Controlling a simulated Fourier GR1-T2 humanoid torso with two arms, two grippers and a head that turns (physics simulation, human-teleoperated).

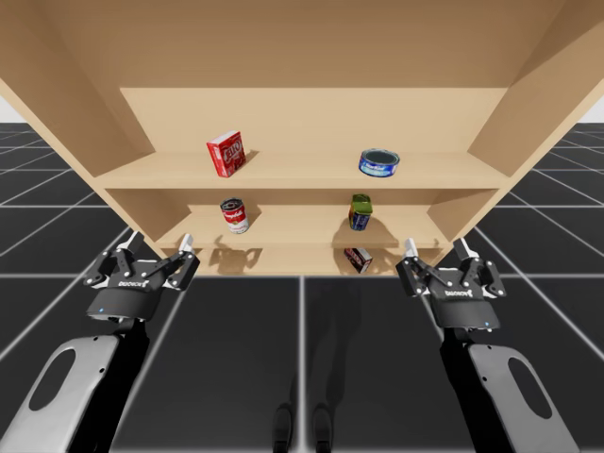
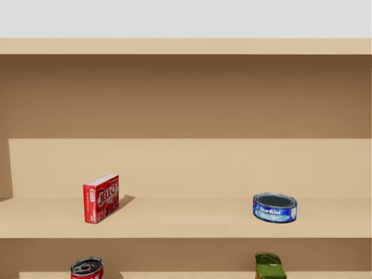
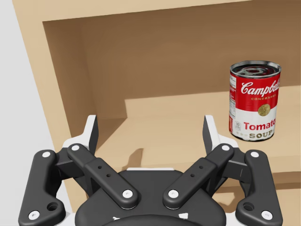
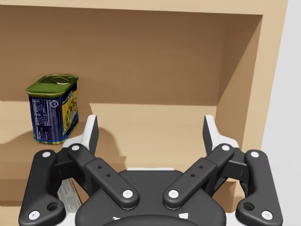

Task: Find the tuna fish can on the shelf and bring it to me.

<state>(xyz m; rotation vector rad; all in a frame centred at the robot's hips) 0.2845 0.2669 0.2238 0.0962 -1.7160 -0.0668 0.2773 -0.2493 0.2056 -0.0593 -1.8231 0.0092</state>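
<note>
The wooden shelf (image 1: 302,172) stands far across the scene. My left arm (image 1: 71,377) and right arm (image 1: 514,387) rise from the near edge, well apart and level, each pointing at the shelf's lower boards. The left gripper (image 1: 159,242) and right gripper (image 1: 436,247) are both spread wide with nothing between their fingers. On the upper board a red box (image 1: 226,153) stands at the left. The flat blue round can (image 1: 378,162) lies at the right, well beyond the right gripper.
</note>
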